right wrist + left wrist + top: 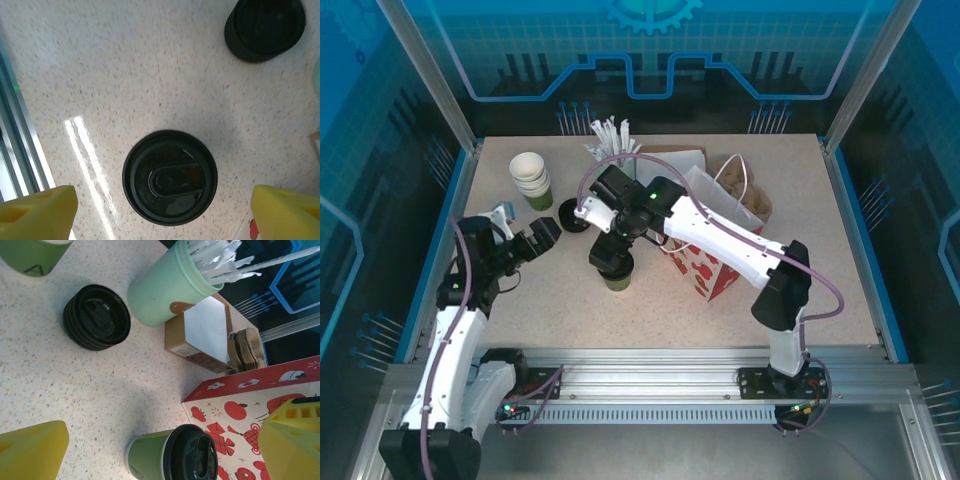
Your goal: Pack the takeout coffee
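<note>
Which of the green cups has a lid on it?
The olive-green cup beside the red bag: it wears a black lid. The stacked cups are lidless, and the pale green cup holds white sticks.

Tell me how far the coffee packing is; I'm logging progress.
Done: the black lid is on the takeout coffee. In hand: the open right claw hovers above it, gripping nothing; the left claw is open too. Left: grasp the cup and put it into the paper bag beside it.
</note>
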Robot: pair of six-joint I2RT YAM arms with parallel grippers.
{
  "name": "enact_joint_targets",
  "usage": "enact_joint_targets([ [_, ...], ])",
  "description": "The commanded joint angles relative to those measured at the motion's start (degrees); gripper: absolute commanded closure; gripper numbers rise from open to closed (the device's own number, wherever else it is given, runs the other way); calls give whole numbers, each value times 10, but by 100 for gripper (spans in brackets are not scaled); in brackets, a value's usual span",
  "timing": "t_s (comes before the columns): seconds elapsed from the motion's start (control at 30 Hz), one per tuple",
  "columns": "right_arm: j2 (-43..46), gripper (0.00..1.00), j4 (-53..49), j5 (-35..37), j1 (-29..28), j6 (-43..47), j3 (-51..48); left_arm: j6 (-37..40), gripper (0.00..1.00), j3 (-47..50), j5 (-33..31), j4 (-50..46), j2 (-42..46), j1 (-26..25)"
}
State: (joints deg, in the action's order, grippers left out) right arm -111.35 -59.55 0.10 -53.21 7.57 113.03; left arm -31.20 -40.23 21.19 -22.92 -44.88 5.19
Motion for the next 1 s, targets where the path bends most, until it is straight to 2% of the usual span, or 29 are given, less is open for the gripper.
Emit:
enact_joint_targets([
  [0.0,-16,8,-44,4,5,-2,22,3,1,-21,42,-56,-6,28],
  [0.17,-44,6,-66,21,9,-6,31,44,1,-38,14,-85,0,41],
  [0.97,-136,8,-132,29,1,8,105,53,1,-37,46,-71,16,42],
])
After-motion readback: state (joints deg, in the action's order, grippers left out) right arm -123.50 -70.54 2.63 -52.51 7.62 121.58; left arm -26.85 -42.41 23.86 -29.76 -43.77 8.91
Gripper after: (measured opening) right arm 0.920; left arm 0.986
